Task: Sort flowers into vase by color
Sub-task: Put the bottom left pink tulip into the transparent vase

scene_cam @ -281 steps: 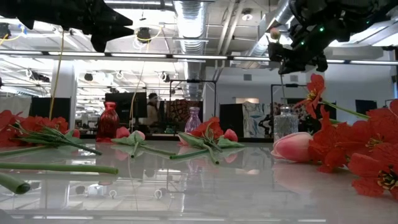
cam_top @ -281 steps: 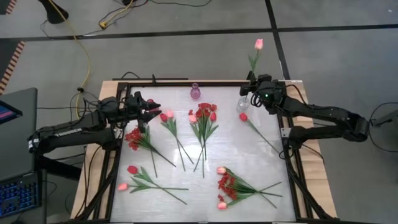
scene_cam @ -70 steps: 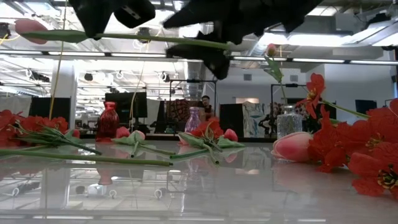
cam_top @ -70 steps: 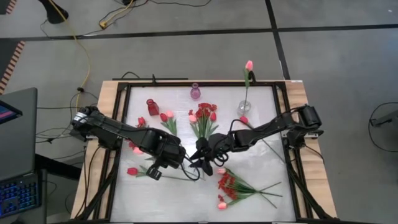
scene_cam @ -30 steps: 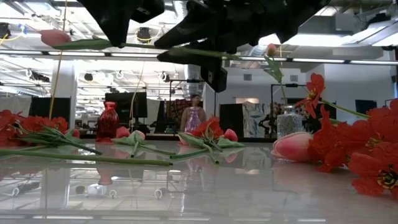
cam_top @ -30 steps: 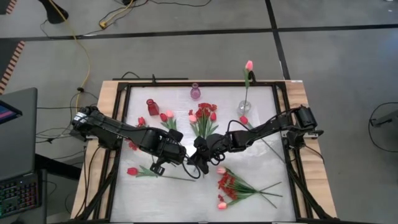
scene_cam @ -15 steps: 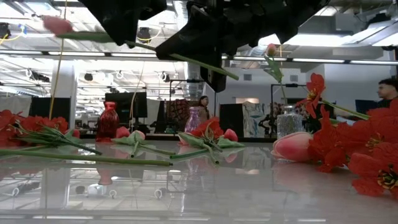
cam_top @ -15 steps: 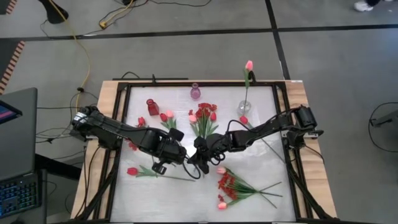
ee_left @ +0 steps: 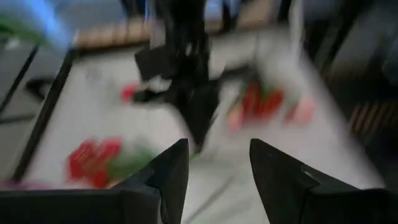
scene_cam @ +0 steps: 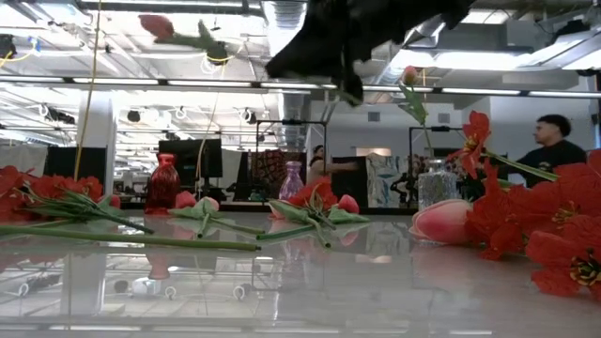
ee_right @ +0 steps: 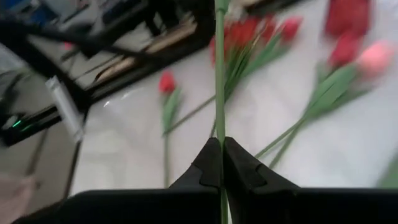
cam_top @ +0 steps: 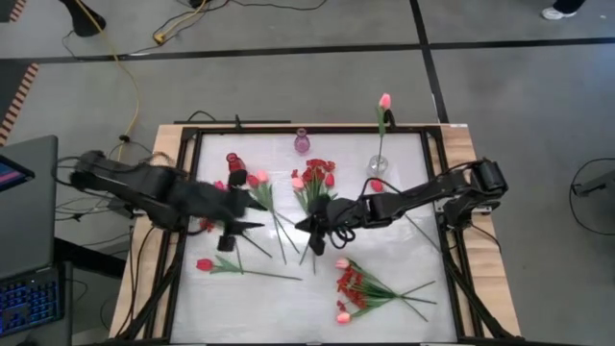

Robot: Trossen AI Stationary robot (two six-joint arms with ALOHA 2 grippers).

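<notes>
left wrist: I see smeared red flowers (ee_left: 93, 158) and the other arm | right wrist: stem (ee_right: 219, 93) cut off at frame top, bud unseen | low: both arms cropped at top, fingers unseen

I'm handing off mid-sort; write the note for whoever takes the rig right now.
Right hand: shut on a green stem, held above mid-table.
Left hand: open, empty, over the left side of the table.
Vases along the far edge: red vase and purple vase empty, clear vase holding one pink tulip.
Done: that one flower.
Left: the held stem, plus the bunches and single tulips lying on the table.
</notes>
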